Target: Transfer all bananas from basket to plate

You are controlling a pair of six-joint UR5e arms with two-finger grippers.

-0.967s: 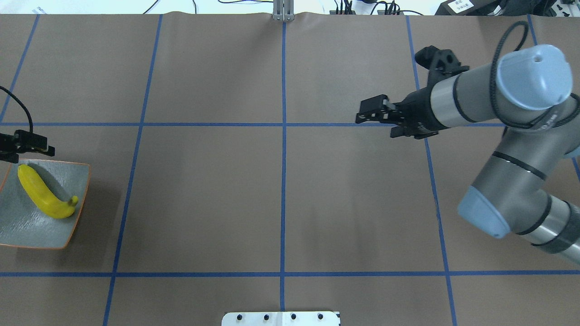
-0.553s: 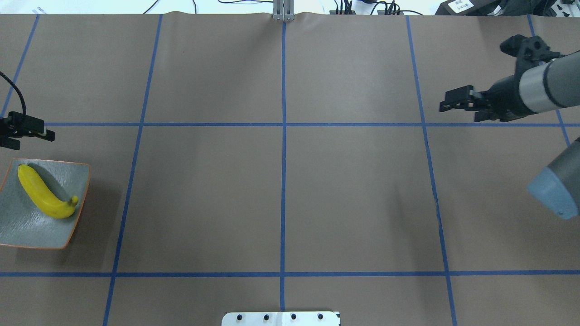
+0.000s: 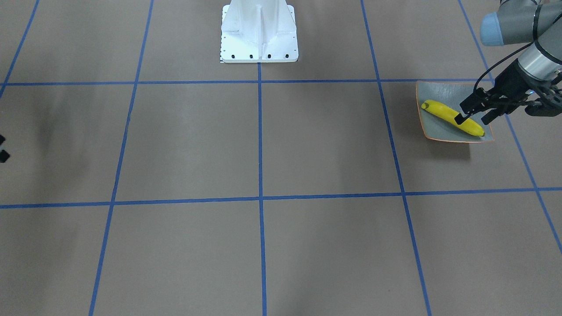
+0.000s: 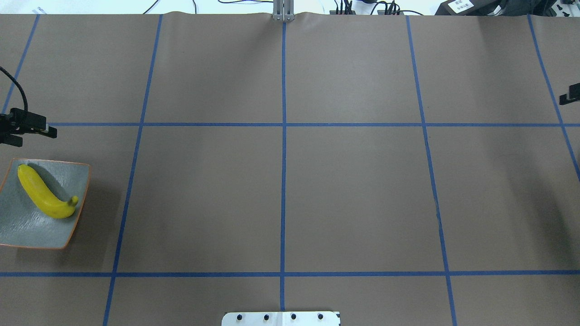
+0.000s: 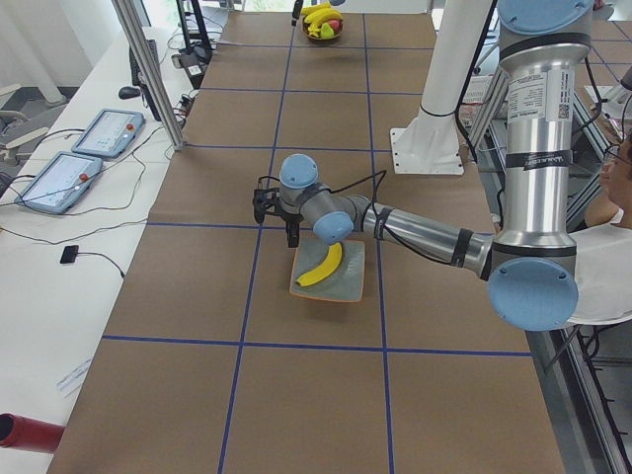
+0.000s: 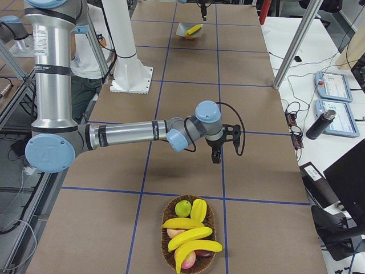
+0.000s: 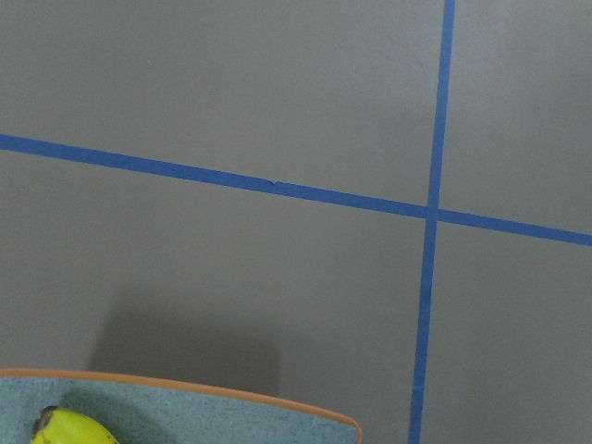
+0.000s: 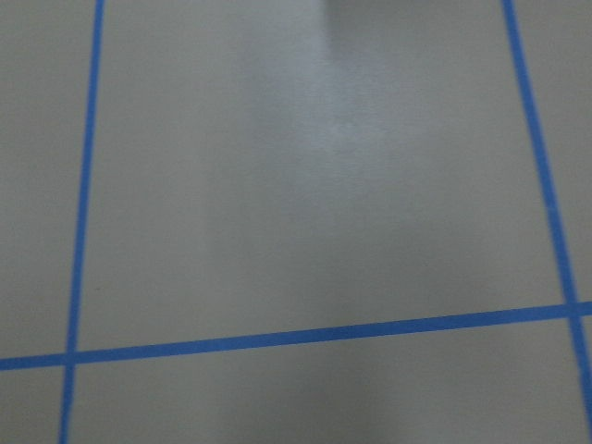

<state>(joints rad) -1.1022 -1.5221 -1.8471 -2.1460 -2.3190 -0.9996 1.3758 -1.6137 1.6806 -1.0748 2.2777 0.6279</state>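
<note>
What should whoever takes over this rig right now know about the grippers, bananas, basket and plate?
Grippers: the left gripper is open and empty, hovering beside the small square grey-green plate with an orange rim. The right gripper holds nothing visible, open, over bare table, apart from the brown woven basket.
Done: one bright yellow banana lies on the plate.
Left: several yellow bananas lie in the basket among other fruit.

Brown table covering [image 4: 353,190] gridded with blue tape [image 4: 283,181]; white side bench [image 5: 44,306] holds two tablets [image 5: 107,131]
</note>
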